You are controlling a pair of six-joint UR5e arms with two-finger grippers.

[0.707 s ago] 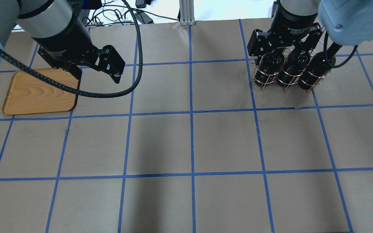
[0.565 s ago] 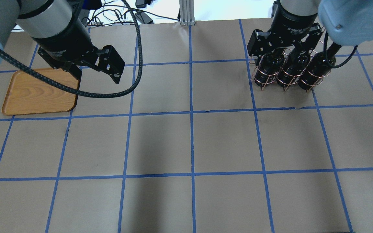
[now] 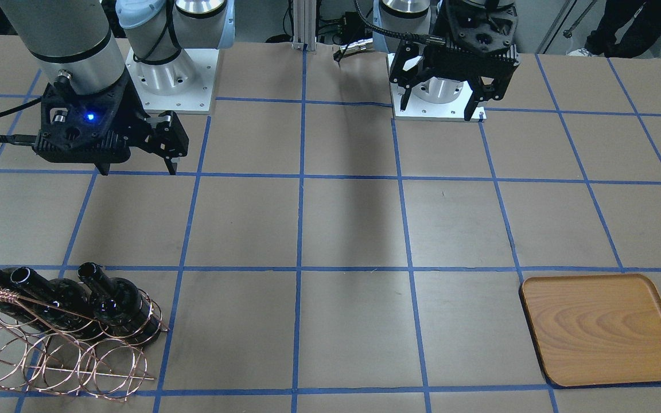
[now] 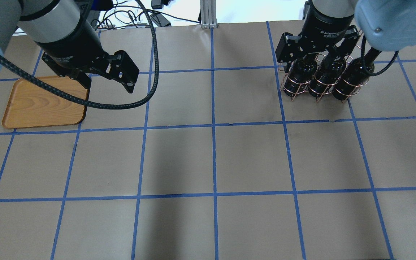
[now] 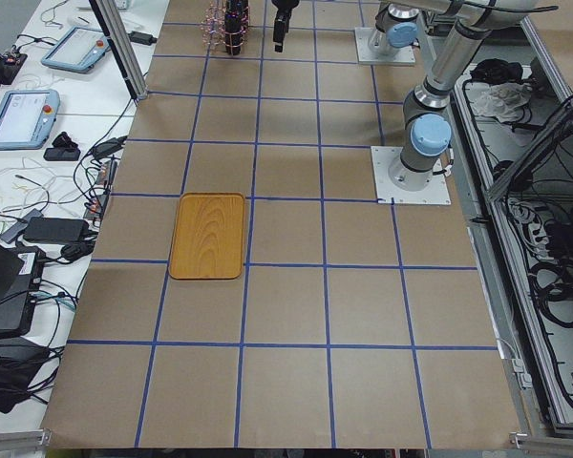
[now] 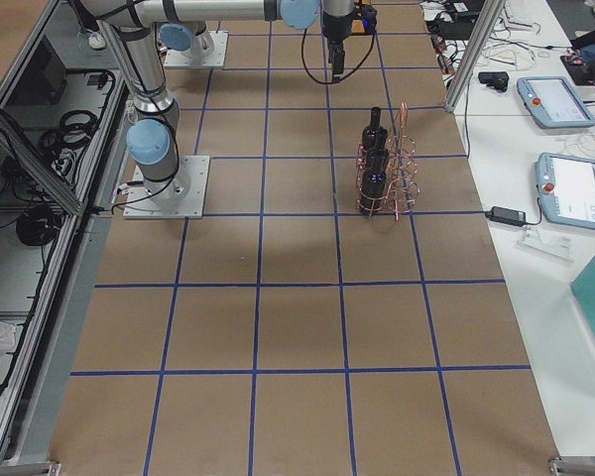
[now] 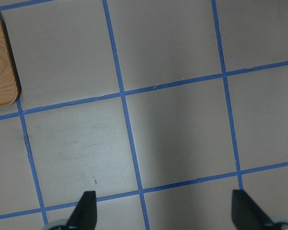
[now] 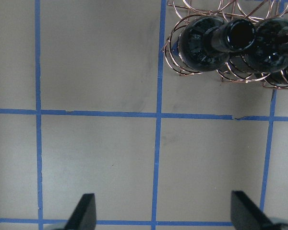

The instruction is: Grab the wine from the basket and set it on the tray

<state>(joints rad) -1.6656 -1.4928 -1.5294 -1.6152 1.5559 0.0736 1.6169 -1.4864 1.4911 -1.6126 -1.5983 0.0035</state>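
On the front-facing camera I have the wine (image 3: 117,305), the innermost of three look-alike bottles (image 3: 49,295), standing in the ring loops of the basket (image 3: 61,370) at one end of the desk (image 3: 353,229). The tray (image 3: 600,330) lies bare and well apart at the other end. The right pincer (image 3: 138,167) hangs spread wide and empty, short of the basket on the robot's side. The left pincer (image 3: 436,112) is likewise wide and empty, far back on the robot's side of the desk. From overhead the right pincer overlaps the necks, but I take that for the viewing angle only. The side cameras show the bottles upright, necks rising above the basket's copper wire. The left wrist camera sees bare desk and a corner of the tray beyond wide-set fingertips (image 7: 86,206). The right wrist camera looks down the wine's open mouth near the top of the picture: glossy, near-black glass, no label. I judge it heavy, rigid, slick and breakable. I would take it around the neck just under the lip, squeeze firmly, and lift straight up so the body clears its ring without dragging the light basket along.
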